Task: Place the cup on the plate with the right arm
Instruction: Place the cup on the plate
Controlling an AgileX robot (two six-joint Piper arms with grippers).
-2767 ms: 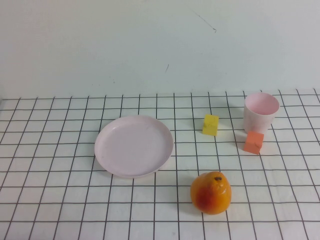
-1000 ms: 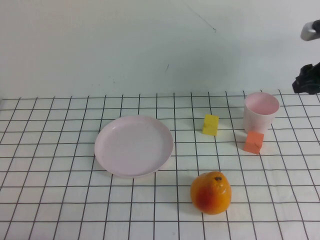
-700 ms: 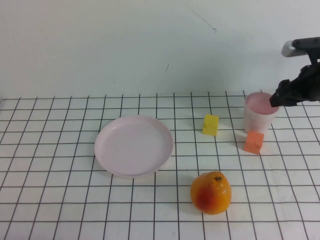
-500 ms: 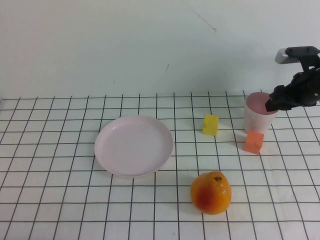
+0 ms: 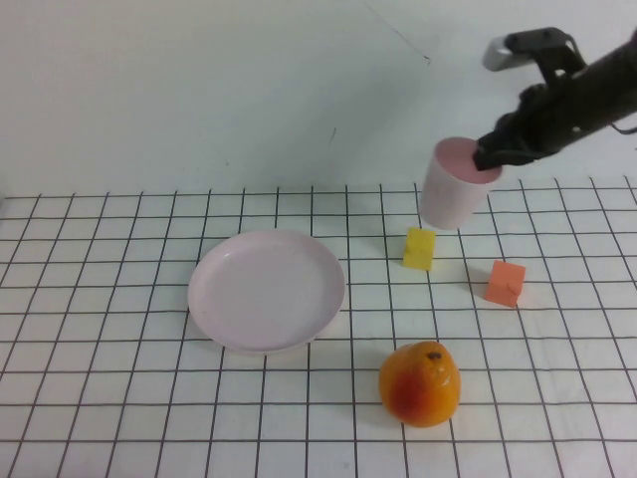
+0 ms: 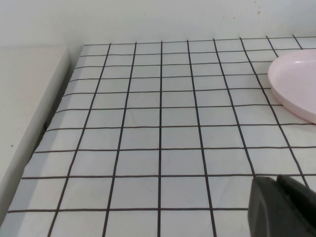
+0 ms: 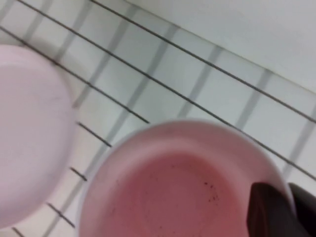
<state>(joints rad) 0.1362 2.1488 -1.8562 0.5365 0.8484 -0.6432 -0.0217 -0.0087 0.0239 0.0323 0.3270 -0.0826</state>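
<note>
One cup (image 5: 453, 185) in the air for us: the right gripper (image 5: 490, 154) has its fingers pinched shut on the rim, holding it tilted above the table (image 5: 119, 398), over the yellow block (image 5: 419, 248) and well right of the plate (image 5: 267, 290). Left gripper (image 6: 281, 207) hangs above the table near the plate; its fingers are shut.

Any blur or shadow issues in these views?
High view: even light, soft shadows; the cup pinched at its rim by the right gripper is blurred by motion. Right wrist view: cup and plate smeared soft. Left wrist view: grid crisp, left gripper a dark blur at the frame's corner.
</note>
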